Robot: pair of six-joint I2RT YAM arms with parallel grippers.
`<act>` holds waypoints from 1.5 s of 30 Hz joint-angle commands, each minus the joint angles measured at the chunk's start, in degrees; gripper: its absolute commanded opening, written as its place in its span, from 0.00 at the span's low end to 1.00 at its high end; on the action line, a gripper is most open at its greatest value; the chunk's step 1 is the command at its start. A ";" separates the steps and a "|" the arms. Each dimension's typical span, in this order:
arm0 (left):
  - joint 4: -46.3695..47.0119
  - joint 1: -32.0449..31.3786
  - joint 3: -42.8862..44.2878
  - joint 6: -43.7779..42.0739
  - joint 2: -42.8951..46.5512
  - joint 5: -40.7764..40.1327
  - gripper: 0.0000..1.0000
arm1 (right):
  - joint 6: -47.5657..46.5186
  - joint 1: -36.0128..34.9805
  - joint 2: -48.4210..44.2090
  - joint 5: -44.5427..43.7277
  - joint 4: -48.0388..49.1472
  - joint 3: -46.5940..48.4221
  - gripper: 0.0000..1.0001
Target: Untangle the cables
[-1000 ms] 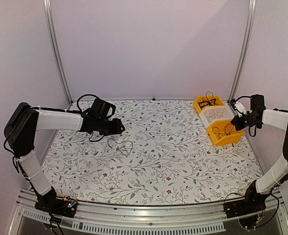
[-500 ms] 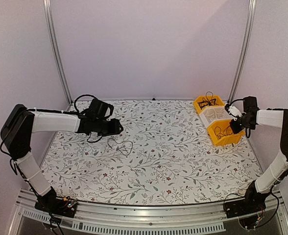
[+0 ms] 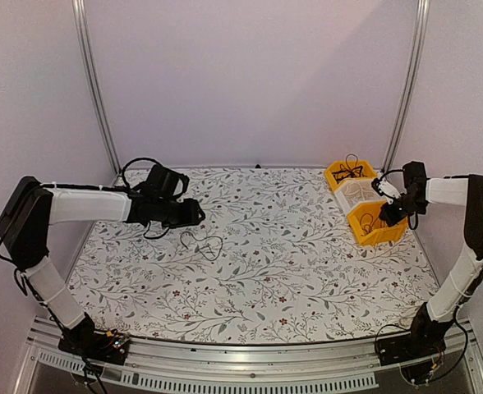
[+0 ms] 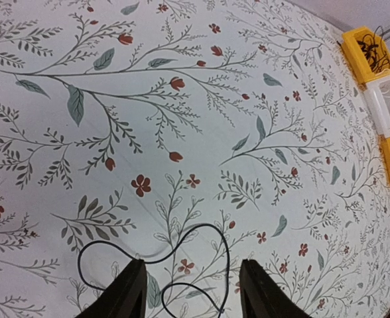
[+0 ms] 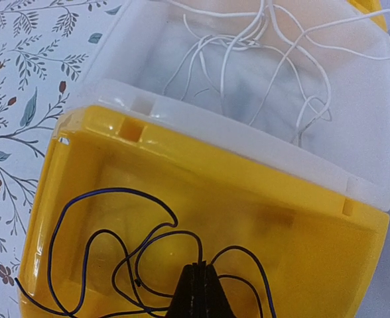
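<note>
A thin black cable (image 3: 206, 243) lies in loose loops on the flowered table, just right of my left gripper (image 3: 195, 215). In the left wrist view the gripper (image 4: 194, 291) is open and low over it. Both fingers (image 4: 125, 295) straddle a loop of the cable (image 4: 211, 228). My right gripper (image 3: 387, 215) reaches into the near yellow bin (image 3: 371, 236). In the right wrist view its jaws (image 5: 197, 270) are shut on a dark cable (image 5: 115, 238), whose loops rest on the bin floor.
Three bins stand in a row at the back right: the near yellow bin (image 5: 261, 192), a white bin (image 3: 358, 192) holding white wires (image 5: 248, 40), and a far yellow bin (image 3: 338, 168) with dark cables. The table's right edge is close behind them.
My right gripper has moved left and down into the near yellow bin. My left gripper has shifted slightly back and left, staying over the cable on the table.
</note>
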State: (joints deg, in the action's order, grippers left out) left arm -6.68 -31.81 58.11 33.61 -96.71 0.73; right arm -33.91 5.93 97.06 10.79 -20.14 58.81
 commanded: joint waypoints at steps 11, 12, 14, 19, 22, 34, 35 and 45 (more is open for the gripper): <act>-6.45 3.92 -7.51 -0.30 7.63 -1.31 0.50 | 3.28 -1.93 -7.13 1.20 -15.69 16.36 0.38; -6.95 4.26 -7.83 0.18 7.24 -1.19 0.49 | 2.98 -2.95 -7.60 1.05 -15.76 16.42 0.38; -8.01 4.75 -7.96 0.72 6.11 0.10 0.49 | 1.65 -5.29 -8.77 0.60 -15.59 16.34 0.39; -7.50 5.50 -6.75 0.50 2.45 4.08 0.43 | -0.09 -12.48 -9.87 2.81 -16.20 17.79 0.39; -6.68 5.51 -5.34 0.56 0.62 5.28 0.39 | -0.26 -15.82 -9.23 3.59 -16.68 19.04 0.39; -1.36 5.38 -1.81 -1.35 -1.47 14.37 0.00 | -0.27 -24.98 -7.01 14.01 -18.98 24.14 0.38; 0.16 5.36 -2.04 -2.18 -0.12 15.77 0.00 | -0.03 -25.67 -7.20 15.71 -18.38 24.36 0.38; 10.98 3.66 -1.33 -4.72 9.77 30.39 0.00 | 6.77 -32.87 -3.38 22.96 -10.76 29.56 0.51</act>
State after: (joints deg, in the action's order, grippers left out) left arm -0.03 -27.33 54.98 30.17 -88.29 24.23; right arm -30.70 -23.81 90.17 30.63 -34.39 83.57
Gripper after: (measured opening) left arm 0.014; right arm 0.466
